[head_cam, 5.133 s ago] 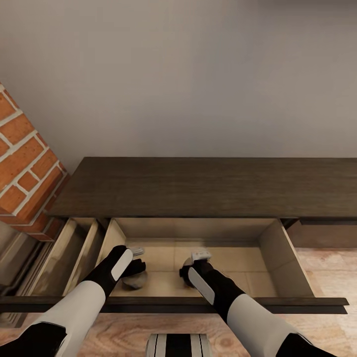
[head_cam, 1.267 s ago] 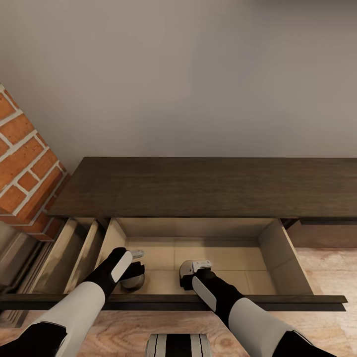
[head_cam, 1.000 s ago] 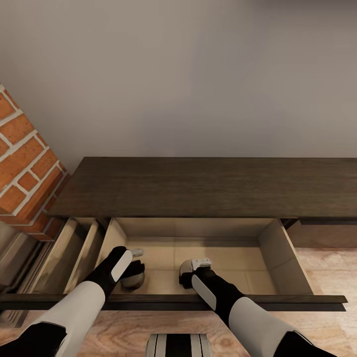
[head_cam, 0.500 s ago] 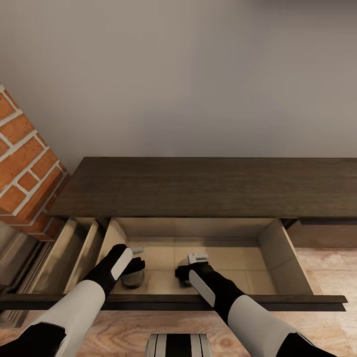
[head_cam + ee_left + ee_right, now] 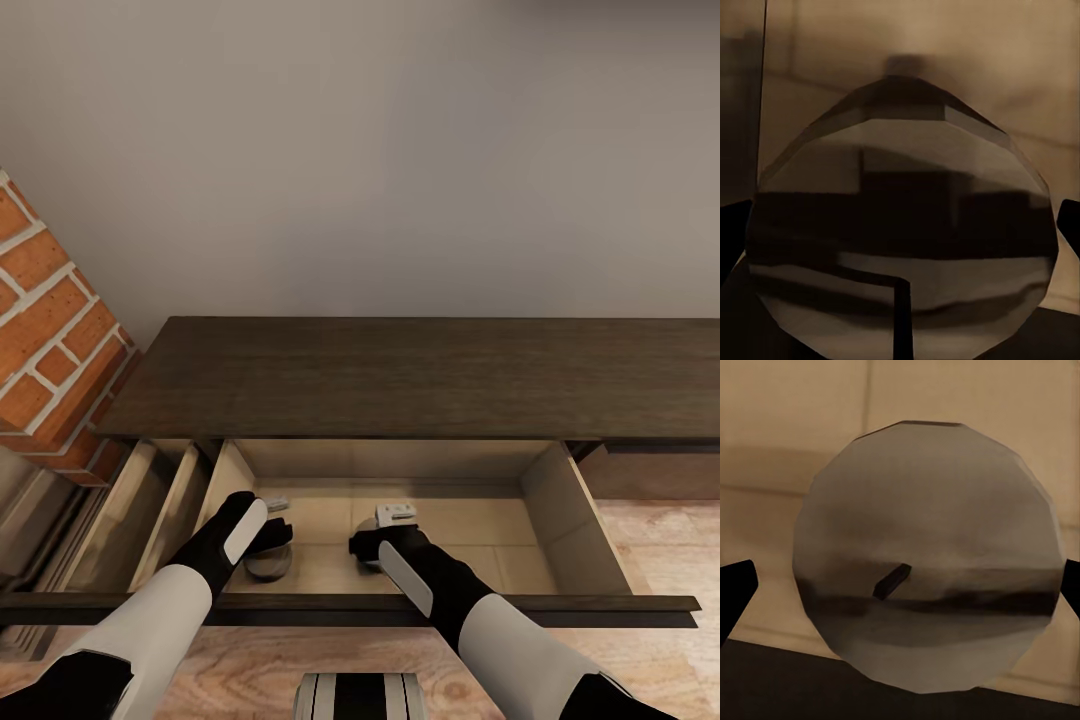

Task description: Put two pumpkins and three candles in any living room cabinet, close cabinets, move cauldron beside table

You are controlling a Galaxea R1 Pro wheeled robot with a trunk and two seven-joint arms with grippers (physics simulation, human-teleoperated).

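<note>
Right gripper point(image 5: 385, 535) shifted slightly left; both grippers' fingers open astride candles point(image 5: 926, 592) in lower-centre drawer point(image 5: 575, 515); left gripper point(image 5: 268, 530) too; pumpkins, closing, cauldron remain.

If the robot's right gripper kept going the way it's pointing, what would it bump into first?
Most likely the candle right in front of it. In the right wrist view the candle's flat top with its wick sits between the right gripper's dark fingertips, with the drawer's pale floor behind. How close it is, I can't tell.
</note>
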